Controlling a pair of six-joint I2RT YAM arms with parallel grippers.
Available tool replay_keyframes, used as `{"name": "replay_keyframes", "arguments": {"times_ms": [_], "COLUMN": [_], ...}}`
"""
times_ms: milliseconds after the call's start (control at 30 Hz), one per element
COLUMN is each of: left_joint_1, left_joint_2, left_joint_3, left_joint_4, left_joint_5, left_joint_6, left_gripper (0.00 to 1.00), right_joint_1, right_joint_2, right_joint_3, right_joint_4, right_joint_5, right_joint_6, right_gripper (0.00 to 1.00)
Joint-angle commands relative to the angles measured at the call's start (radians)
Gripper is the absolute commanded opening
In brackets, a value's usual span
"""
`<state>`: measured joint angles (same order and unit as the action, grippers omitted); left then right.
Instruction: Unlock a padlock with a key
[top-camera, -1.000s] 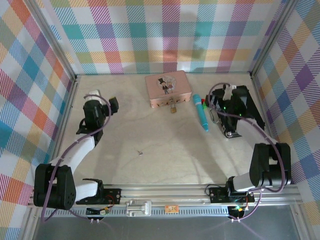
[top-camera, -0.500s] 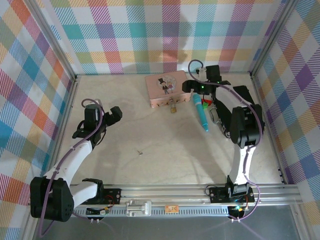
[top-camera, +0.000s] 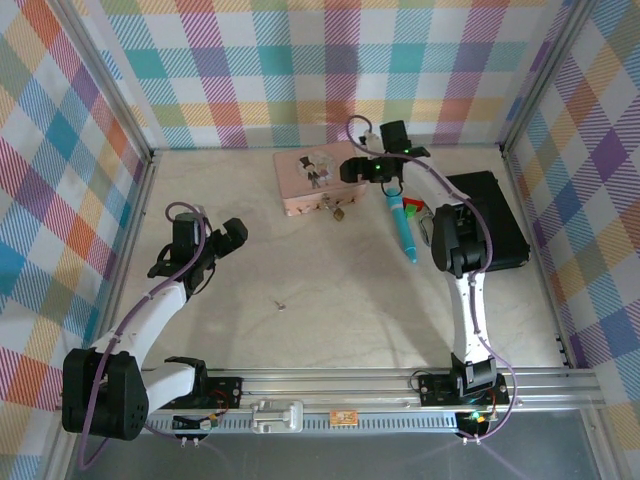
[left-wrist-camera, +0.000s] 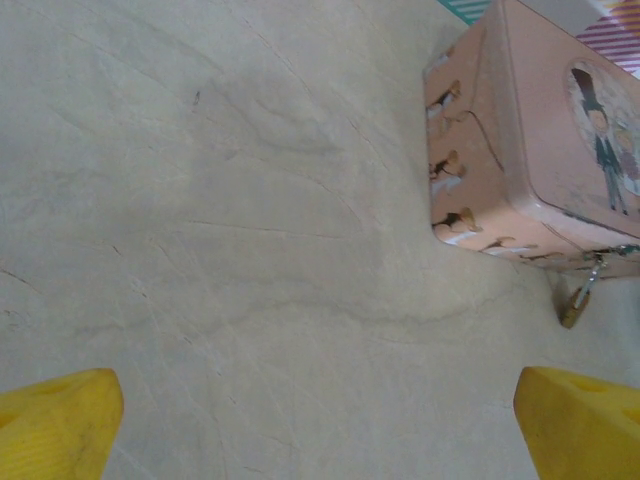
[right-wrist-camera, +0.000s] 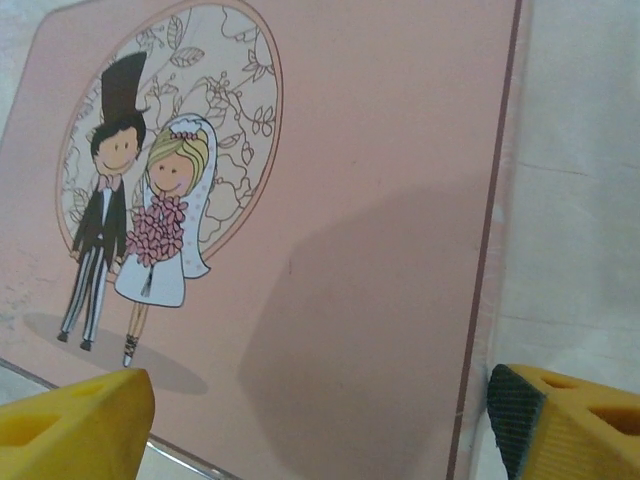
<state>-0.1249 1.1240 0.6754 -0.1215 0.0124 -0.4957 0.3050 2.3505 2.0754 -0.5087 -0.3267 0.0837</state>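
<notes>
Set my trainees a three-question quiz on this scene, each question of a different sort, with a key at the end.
1. True or false: the padlock hangs at the near side of the pink tin.
2. Where does the key lie? A: on the pink tin. B: on the bare table, nearer the arm bases than the pink tin. C: in the padlock.
3. Fill in: the right gripper, above the pink tin's lid, has its jaws ____.
Key: 1 true; 2 B; 3 open.

A robotics lab test cell. Pastel plaid cloth walls (top-camera: 330, 70) on aluminium framing (top-camera: 103, 75) enclose a pale bench (top-camera: 340, 310) with a slotted rail (top-camera: 330, 385).
</notes>
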Motion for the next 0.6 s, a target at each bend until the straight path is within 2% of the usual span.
{"name": "replay_keyframes", "arguments": {"times_ms": [0,200,333,400,567], "left_joint_1": [-0.01,-0.009,-0.01,-0.009,-0.01], "left_joint_2": [-0.01,-0.045,-0.071,-0.092,-0.131], "left_joint_3": [-0.006,-0.022,-0.024,-0.039,-0.077], "left_joint_4": [0.026,0.021,-0.005,-0.007,-0.019], "left_joint_5": [0.017,0.002,0.011,0.01,0.016], "left_joint_6": [-0.014,-0.02,-0.023,-0.033,-0.067], "left_gripper": [1.0,1.0,1.0,1.0,1.0], "right_joint_1": [0.052,0.089,0.091,0.096,0.131], "right_joint_2": [0.04,0.081,0.112,0.126,0.142], "right_joint_3": [0.05,0.082,0.106,0.107,0.111], "right_joint_4": [-0.088,-0.076,-0.051,-0.029,-0.071], "right_joint_5": [0.043,0.135,0.115,0.08,0.089], "right_joint_6": [-0.063,-0.014,0.069,0.096,0.047], "right_gripper": [0.87,0.92,0.9,0.87,0.67]}}
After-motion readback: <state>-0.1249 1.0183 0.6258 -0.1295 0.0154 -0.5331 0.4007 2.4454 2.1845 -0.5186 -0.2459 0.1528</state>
